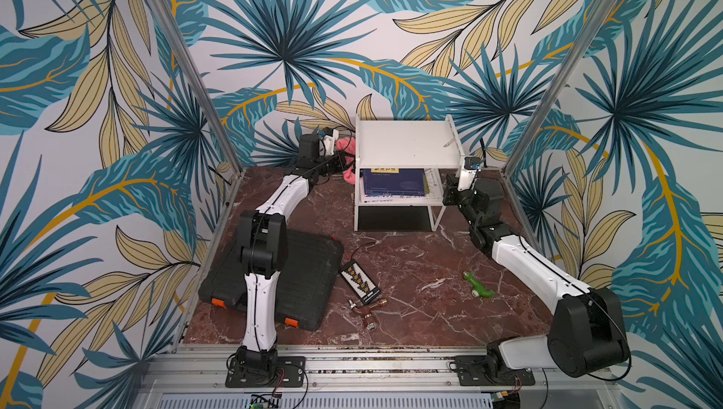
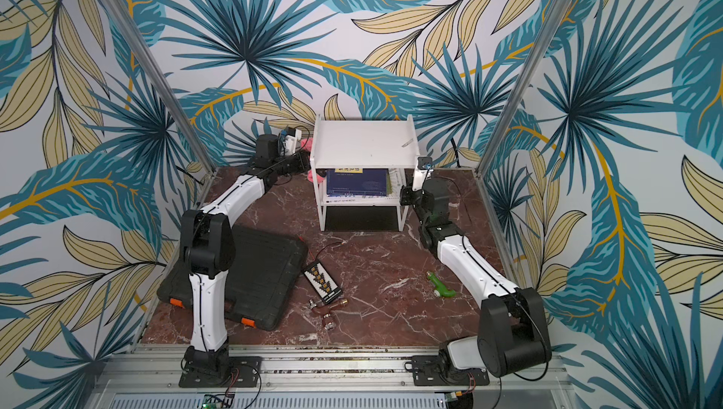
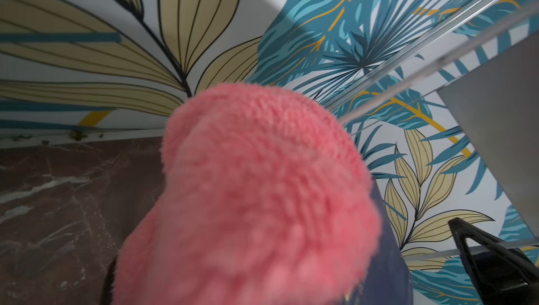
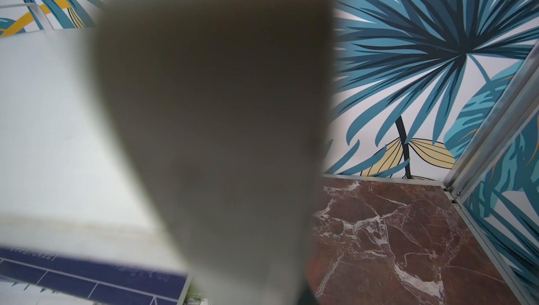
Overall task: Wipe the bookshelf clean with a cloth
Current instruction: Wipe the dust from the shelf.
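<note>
The white two-tier bookshelf (image 1: 407, 141) (image 2: 364, 141) stands at the back of the table in both top views. The pink fluffy cloth (image 1: 345, 145) (image 2: 316, 179) bunches against its left side, and my left gripper (image 1: 348, 163) (image 2: 307, 162) is shut on it. In the left wrist view the cloth (image 3: 256, 201) fills the middle and hides the jaws; the shelf's grey side (image 3: 495, 99) is just beyond. My right gripper (image 1: 446, 190) (image 2: 405, 193) is at the shelf's right side, shut on the side panel (image 4: 218, 114), which blurs across the right wrist view.
Blue books (image 1: 393, 182) (image 4: 87, 280) lie on the lower tier. A small grey strip (image 1: 450, 141) rests on the top shelf. A black ribbed case (image 1: 274, 278), a black terminal board (image 1: 360, 282), brass fittings (image 1: 365, 309) and a green toy (image 1: 479, 285) lie in front.
</note>
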